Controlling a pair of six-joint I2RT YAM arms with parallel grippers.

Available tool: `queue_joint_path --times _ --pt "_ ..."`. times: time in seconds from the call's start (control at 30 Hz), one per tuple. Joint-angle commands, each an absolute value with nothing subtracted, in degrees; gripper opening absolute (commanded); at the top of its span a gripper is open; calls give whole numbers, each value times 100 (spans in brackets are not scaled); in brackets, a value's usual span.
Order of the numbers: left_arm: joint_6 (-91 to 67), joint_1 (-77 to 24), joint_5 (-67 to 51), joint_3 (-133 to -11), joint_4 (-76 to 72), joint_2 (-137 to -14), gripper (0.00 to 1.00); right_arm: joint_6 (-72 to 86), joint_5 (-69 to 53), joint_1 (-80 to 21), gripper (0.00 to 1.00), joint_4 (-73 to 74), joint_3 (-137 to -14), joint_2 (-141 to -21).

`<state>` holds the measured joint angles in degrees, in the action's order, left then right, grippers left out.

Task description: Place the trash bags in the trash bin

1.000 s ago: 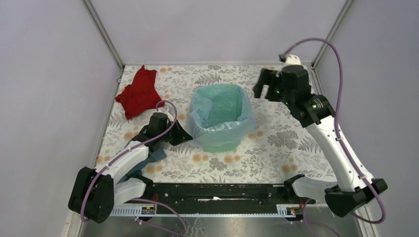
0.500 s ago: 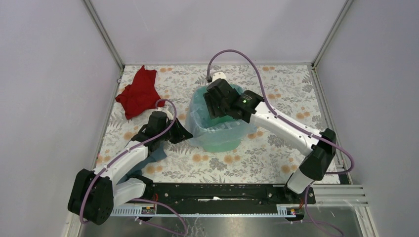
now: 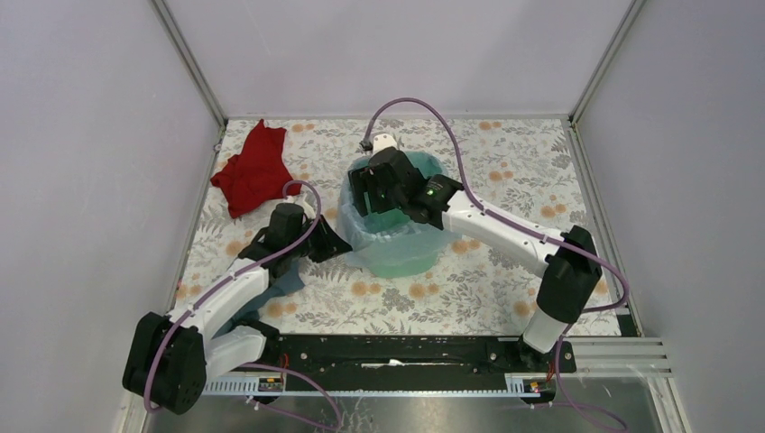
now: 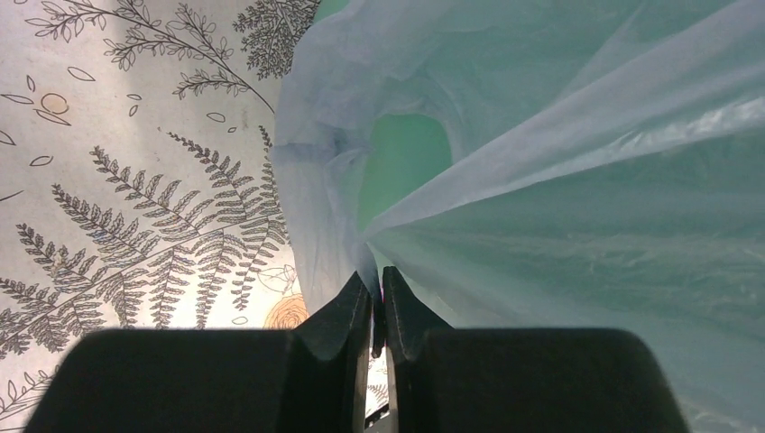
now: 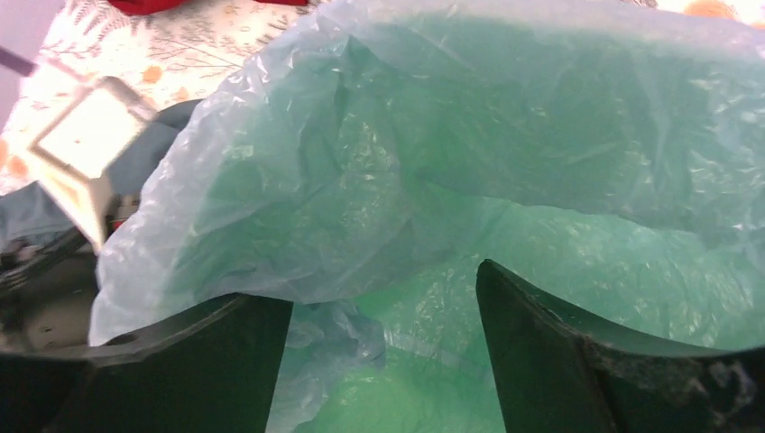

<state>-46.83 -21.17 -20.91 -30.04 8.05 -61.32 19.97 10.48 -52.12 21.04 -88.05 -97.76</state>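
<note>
Left wrist: left gripper [image 4: 377,290] pressed together, pinching the trash bag [image 4: 559,180] film at the left side of the trash bin [image 3: 401,266]. Right wrist: right gripper [image 5: 383,307] spread wide, over the bag-lined bin mouth. Trash bag is draped over the bin rim, bin mid-table [image 3: 514,262]. Red cloth [image 3: 255,171] far left, grey-blue cloth [image 3: 287,284] under left arm

Top external: high at 6, facing 12. Left wrist close, facing 3; right wrist close overhead. Shared: trash bags [image 3: 361,233].
</note>
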Motion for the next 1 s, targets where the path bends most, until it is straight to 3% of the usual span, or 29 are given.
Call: queue_joint_path --times 0.0,0.1,0.3,0.53,0.73,0.97 --pt "-4652 -2145 -2040 -3294 806 -5887 13 1959 1742 -5137 84 2131 -8518 -9424" --pt "-4637 -2151 -2063 -3300 809 -5879 14 1820 2095 -4875 90 2351 -8018 -9065" --pt "-4601 -2153 -2022 -3264 838 -5879 18 1532 1854 -4194 92 2019 -7511 -8983" --pt "-4614 -2153 -2041 -3288 880 -5839 20 1805 1468 -4401 92 2063 -8094 -10001" --pt "-4529 -2149 -2007 -3361 905 -5942 21 1827 1340 -4762 99 2031 -8088 -9868" --pt "-4715 -2239 -2257 -3329 478 -6248 22 1631 1742 -4737 100 1860 -7447 -9711"
